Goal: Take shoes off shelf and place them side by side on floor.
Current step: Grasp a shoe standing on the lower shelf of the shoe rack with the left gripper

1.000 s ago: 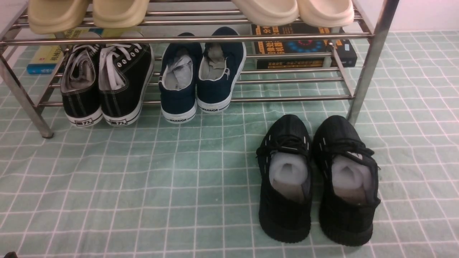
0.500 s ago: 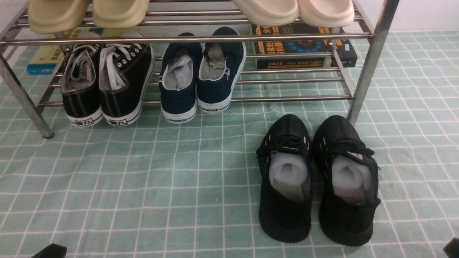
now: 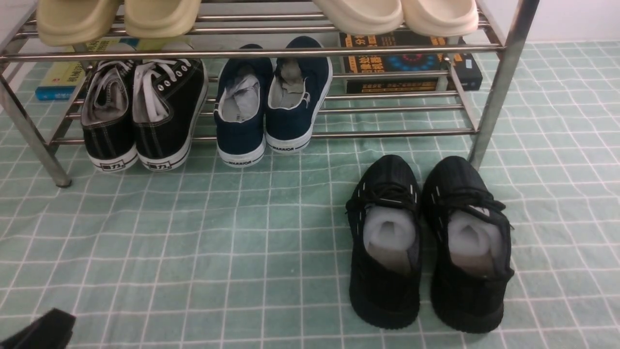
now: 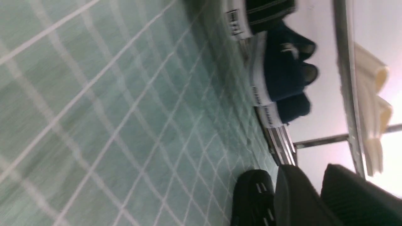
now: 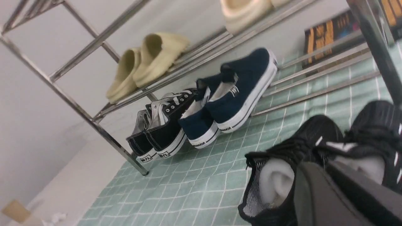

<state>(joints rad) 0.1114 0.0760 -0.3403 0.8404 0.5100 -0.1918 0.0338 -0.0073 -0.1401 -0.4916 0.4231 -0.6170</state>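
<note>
Low on the left, the left fingers (image 4: 295,201) hold nothing and sit close together; pressed shut or a crack apart, we cannot tell. Next along, the black lace-up canvas sneakers with white laces (image 3: 140,111) crowd our target, the navy-blue canvas slip-on shoes with white rubber soles (image 3: 269,106); they rest tilted on the lower bars of the shiny silver metal-tube shelf (image 3: 387,133), heels poking out toward us. We'd spread wide, take one heel collar per arm, draw out low under the upper bar, and land them level on the bare pale mint-green gridded floor (image 3: 193,252), clear of the all-black knit sneakers (image 3: 426,242). The right fingers (image 5: 317,201) hold nothing either; they are nearly shut.
</note>
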